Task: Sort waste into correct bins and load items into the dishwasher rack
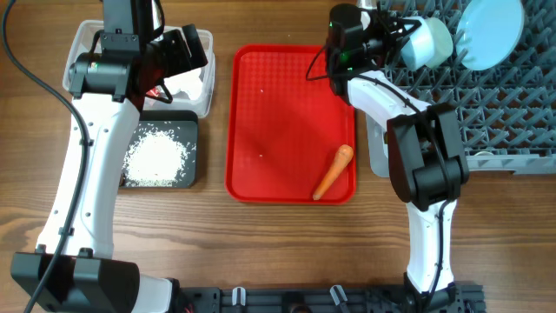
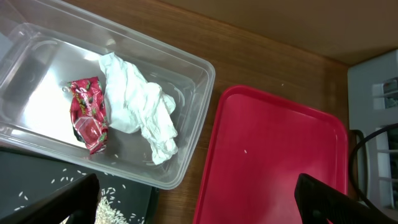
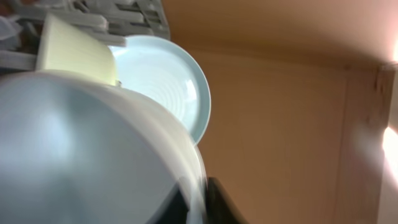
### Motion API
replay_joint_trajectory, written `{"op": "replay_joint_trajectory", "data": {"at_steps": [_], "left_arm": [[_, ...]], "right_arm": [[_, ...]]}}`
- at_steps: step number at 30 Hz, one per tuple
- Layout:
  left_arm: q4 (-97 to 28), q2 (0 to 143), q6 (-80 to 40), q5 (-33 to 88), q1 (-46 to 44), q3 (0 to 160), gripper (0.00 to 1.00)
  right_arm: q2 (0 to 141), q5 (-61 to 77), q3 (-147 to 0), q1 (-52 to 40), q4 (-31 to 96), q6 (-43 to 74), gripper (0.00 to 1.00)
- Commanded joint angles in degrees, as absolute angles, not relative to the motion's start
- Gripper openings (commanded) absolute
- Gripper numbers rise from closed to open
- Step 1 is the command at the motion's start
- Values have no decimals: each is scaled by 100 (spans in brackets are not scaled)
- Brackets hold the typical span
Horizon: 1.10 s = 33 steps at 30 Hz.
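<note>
Bowl, pale and smooth, is at the right gripper over the grey pegged rack, beside the upright blue plate; whether the jaws clamp it I cannot tell. Left gripper, fingers apart, hangs over the clear tub holding wrapper and tissue. Carrot lies on the red tray.

A flat red plastic tray lay at the middle of the wooden surface, with an orange carrot near its front right corner. To its left stood a clear plastic rectangular tub holding a red snack wrapper left of a crumpled white tissue. Just in front of the tub sat a shallow black rectangular tray carrying loose white rice grains. Right of the red tray stood a large grey plastic grid rack, a light blue round plate upright in it and a pale blue-green bowl just left of the plate.
</note>
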<state>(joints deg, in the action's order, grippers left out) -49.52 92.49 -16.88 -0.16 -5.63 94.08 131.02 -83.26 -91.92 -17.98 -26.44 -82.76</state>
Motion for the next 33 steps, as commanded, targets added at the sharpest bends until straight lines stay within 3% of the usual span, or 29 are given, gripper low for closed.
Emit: {"op": "replay_joint_trajectory", "data": {"at_steps": [1, 4, 24, 33], "left_arm": [[-4936, 9260, -1737, -73, -567, 9413, 100], [-4936, 9260, -1737, -73, -567, 9413, 100], [-4936, 9260, -1737, -73, -567, 9413, 100], [-4936, 9260, -1737, -73, -567, 9413, 100]], "right_arm": [[13181, -8108, -9137, -1876, -2620, -8086, 75], [13181, -8108, -9137, -1946, -2902, -8202, 100], [13181, -7662, -9139, -2078, -4320, -8134, 100], [13181, -7616, -9137, -2147, -3791, -7430, 100]]}}
